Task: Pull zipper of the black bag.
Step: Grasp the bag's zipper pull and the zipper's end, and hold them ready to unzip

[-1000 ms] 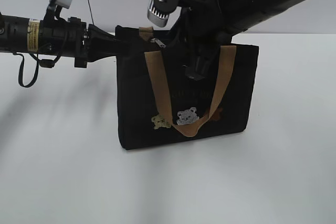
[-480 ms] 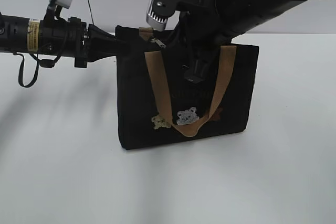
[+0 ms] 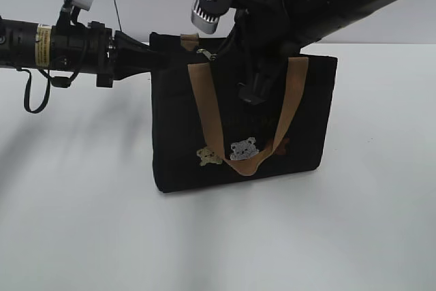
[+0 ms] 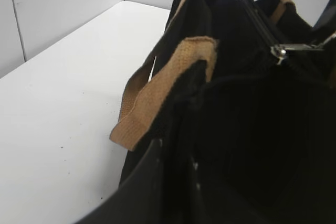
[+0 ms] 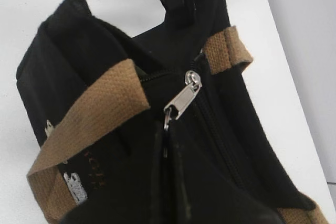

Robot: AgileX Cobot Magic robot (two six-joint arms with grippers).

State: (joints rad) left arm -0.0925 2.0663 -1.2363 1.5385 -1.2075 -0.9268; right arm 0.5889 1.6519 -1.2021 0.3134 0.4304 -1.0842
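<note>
On the white desk (image 3: 82,223) we see the black bag (image 3: 177,148) standing upright near the middle of the exterior view, its tan strap (image 3: 208,110) hanging down the front face in a loop past small bear patches (image 3: 243,149).

Our left tool (image 3: 151,58) reaches in level from the left and meets the bag's upper left corner. In the left wrist view its dark fingers (image 4: 157,182) sit clamped on a fold of the bag's (image 4: 236,129) black fabric at the top edge, just beside one tan strap end (image 4: 157,95). We take it as clenched on the bag.

Our right tool (image 3: 255,90) comes down from the upper right, over the bag's top and in front of its face. In the right wrist view the silver zipper pull (image 5: 181,100) lies tilted where the zipper's two rows of teeth part, near the strap's (image 5: 94,108) edge, on the bag (image 5: 68,51). A thin cord or ring at the pull's lower end runs straight down into the dark fingertips (image 5: 168,182) of this tool. The tips look pressed together around that lower end, so we read the tool as grasping the pull, though the dark fingers against dark fabric make the contact hard to see.

In the left wrist view the same pull (image 4: 294,49) shows at the right edge, stretched out level from the slider. In the exterior view it (image 3: 202,53) is a small glint at the bag's top, left of the right arm.
</note>
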